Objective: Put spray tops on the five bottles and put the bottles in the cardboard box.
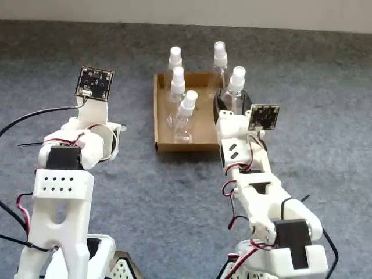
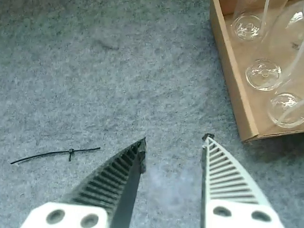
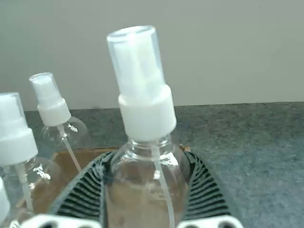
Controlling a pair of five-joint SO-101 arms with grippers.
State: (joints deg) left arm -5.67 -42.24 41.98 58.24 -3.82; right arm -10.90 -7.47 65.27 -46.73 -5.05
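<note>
right hand [image 3: 146,164] pinching bottle [image 3: 142,187] at cardboard box [image 2: 232,85] edge; left hand [image 2: 174,140] spread over open carpet [image 2: 95,71] beside it.

Showing clear and colourless in each bottle [image 3: 137,190], under a white spray top [image 3: 145,102]. Showing plain brown on the cardboard box [image 1: 186,147]. Spreading mottled grey over the worktop [image 1: 174,197] around the box. Striping the ribbed left tool [image 2: 175,140], one finger black, the other white. Tracing a thin black cable tie [image 2: 57,153] well apart from the box.
</note>
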